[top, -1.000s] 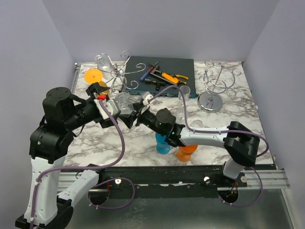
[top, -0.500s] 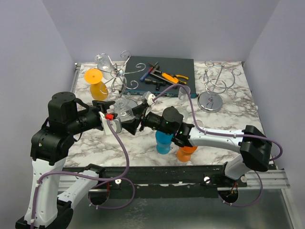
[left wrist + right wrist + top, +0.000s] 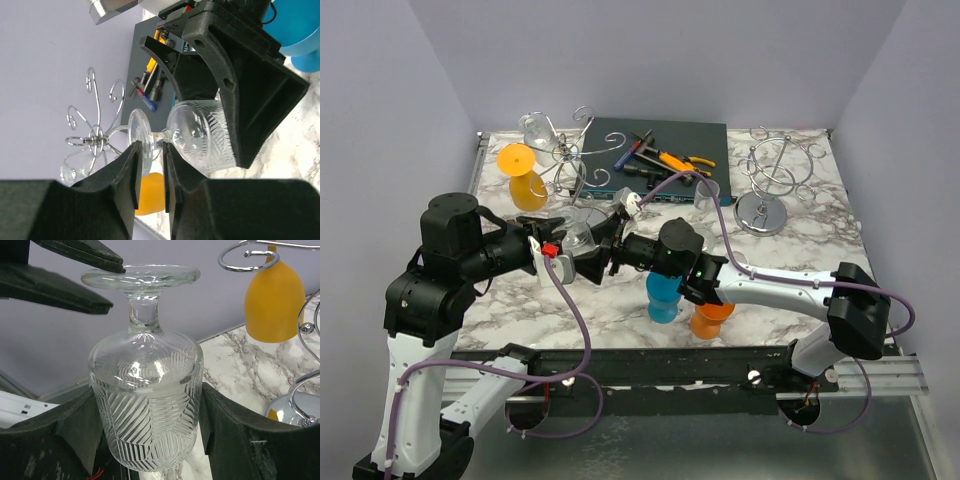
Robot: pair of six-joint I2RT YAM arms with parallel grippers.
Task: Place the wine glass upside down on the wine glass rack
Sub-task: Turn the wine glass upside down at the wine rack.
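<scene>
Mid-table, near of left rack (image 3: 565, 152), glass (image 3: 145, 395) upside down, bowl clamped in right gripper (image 3: 146, 442), left gripper (image 3: 151, 150) jaws narrowed from wide since earlier, now straddling rim of foot, grip unclear

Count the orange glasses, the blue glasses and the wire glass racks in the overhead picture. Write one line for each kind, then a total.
Orange glasses: 2, the hanging orange glass and the standing orange glass.
Blue glasses: 1, the blue glass.
Wire racks: 2, the left rack and the right rack.
Total: 5.
</scene>
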